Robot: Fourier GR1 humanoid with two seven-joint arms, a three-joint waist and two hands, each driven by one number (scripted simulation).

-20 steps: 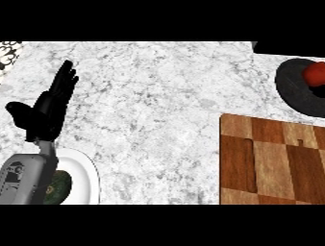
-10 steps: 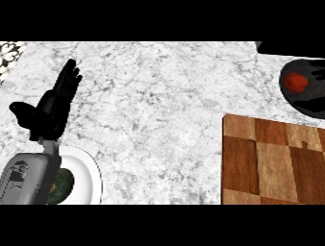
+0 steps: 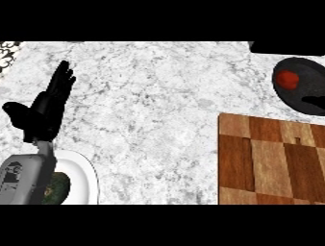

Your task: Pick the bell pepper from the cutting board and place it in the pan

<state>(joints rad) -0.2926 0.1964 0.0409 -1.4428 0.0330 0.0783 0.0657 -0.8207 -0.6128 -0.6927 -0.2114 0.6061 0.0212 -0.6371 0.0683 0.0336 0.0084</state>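
Bell pepper (image 3: 287,78) sits in the pan (image 3: 311,79), upper right, off the cutting board (image 3: 286,163); placement looks done. Right hand (image 3: 321,101) is at the pan's edge, fingers apart, holding nothing. Left hand (image 3: 48,103) rests open at left, out of the way.

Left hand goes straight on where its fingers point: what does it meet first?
Looks free: left hand points up-view, slightly right, over bare marble counter to its far edge. The pan lies well right of that line. Height unclear.
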